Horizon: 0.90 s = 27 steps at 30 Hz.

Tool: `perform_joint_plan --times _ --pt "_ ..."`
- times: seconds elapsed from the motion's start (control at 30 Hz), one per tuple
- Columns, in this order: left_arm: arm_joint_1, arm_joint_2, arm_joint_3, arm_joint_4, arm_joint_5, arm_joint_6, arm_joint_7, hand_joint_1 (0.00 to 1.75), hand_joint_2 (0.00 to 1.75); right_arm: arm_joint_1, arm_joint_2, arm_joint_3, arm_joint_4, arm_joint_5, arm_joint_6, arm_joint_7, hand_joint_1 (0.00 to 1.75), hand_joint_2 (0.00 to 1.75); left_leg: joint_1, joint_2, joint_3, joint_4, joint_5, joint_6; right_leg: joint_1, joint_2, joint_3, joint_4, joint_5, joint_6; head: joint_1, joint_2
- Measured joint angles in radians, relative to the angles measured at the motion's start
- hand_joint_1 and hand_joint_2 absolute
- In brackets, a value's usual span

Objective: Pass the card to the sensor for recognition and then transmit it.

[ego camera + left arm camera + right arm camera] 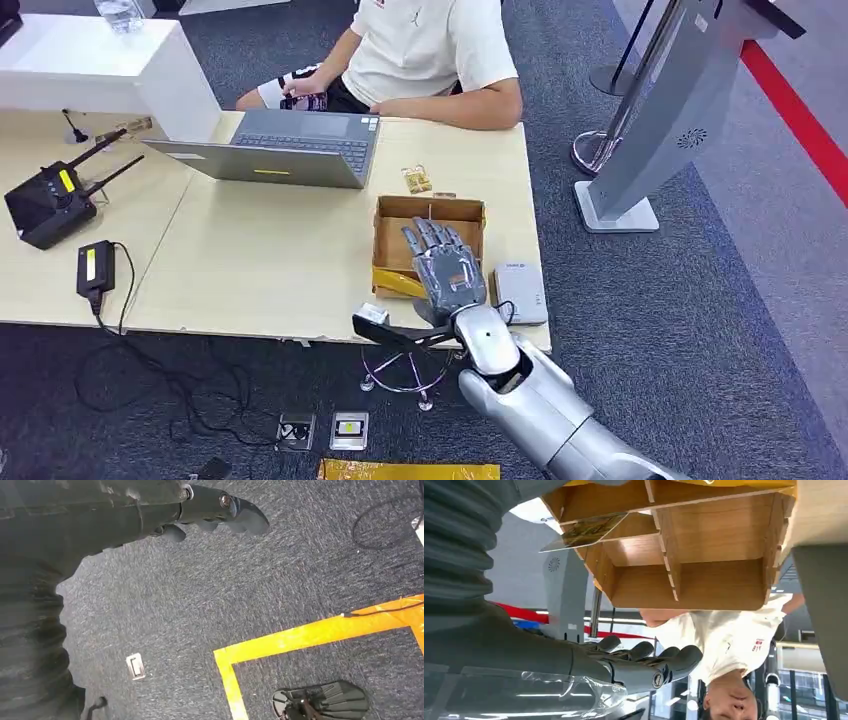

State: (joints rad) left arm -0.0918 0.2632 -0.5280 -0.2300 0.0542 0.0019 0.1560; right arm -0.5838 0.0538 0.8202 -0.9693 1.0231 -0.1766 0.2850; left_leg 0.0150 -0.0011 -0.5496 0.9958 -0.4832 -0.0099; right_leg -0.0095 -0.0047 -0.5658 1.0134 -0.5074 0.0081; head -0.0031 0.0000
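A cardboard box [393,245] with wooden dividers stands near the table's right front corner. In the right wrist view a card [586,530] with a dark and yellow print leans slanted in one compartment of the box [704,580]. My right hand [448,270] hovers over the box's near side, fingers straight and apart, holding nothing; its fingers [644,662] appear apart from the card. A white flat sensor [521,292] lies just right of the hand. My left hand [220,510] hangs over the carpet with nothing in it.
A person [430,50] sits at the far side behind a grey laptop [290,148]. A small yellowish packet [417,180] lies beyond the box. A black router [50,200] and adapter [95,265] sit left. A grey kiosk [650,130] stands right of the table.
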Motion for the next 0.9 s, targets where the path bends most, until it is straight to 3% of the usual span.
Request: perform_joint_plan --times 0.13,0.2,0.3,0.47,0.53,0.63,0.9 --pt "0.000 0.000 0.000 0.000 -0.003 0.000 0.000 0.00 1.75 0.005 -0.003 -0.006 0.000 0.003 0.003 0.008 0.19 1.75 0.000 0.000 0.000 0.000 0.000 0.000 0.000 0.000 0.000 0.000 0.000 0.000 0.000 0.000" --pt "0.000 0.000 0.000 0.000 -0.003 0.000 0.000 0.00 1.75 0.007 -0.003 -0.010 0.000 0.005 0.004 0.009 0.49 1.75 0.000 0.000 0.000 0.000 0.000 0.000 0.000 0.000 0.000 0.000 0.000 0.000 0.000 0.000" --pt "0.000 0.000 0.000 0.000 -0.005 0.000 0.000 0.00 1.75 0.009 -0.003 -0.013 0.000 0.009 0.007 0.010 0.45 1.75 0.000 0.000 0.000 0.000 0.000 0.000 0.000 0.000 0.000 0.000 0.000 0.000 0.000 0.000" --pt "0.000 0.000 0.000 0.000 -0.005 0.000 0.000 0.00 1.75 0.011 -0.005 -0.021 0.000 0.010 0.014 0.015 0.93 1.75 0.000 0.000 0.000 0.000 0.000 0.000 0.000 0.000 0.000 0.000 0.000 0.000 0.000 0.000" --pt "0.000 0.000 0.000 0.000 -0.005 0.000 0.000 0.00 1.75 0.011 -0.007 -0.023 0.000 0.010 0.019 0.018 1.03 1.75 0.000 0.000 0.000 0.000 0.000 0.000 0.000 0.000 0.000 0.000 0.000 0.000 0.000 0.000" --pt "0.000 0.000 0.000 0.000 -0.007 0.000 0.000 0.00 1.75 0.011 -0.010 -0.027 0.000 0.011 0.021 0.021 0.79 1.75 0.000 0.000 0.000 0.000 0.000 0.000 0.000 0.000 0.000 0.000 0.000 0.000 0.000 0.000" --pt "0.000 0.000 0.000 0.000 -0.016 0.000 0.000 0.00 1.75 0.015 -0.018 -0.038 0.000 0.013 0.031 0.029 0.75 1.75 0.000 0.000 0.000 0.000 0.000 0.000 0.000 0.000 0.000 0.000 0.000 0.000 0.000 0.000"
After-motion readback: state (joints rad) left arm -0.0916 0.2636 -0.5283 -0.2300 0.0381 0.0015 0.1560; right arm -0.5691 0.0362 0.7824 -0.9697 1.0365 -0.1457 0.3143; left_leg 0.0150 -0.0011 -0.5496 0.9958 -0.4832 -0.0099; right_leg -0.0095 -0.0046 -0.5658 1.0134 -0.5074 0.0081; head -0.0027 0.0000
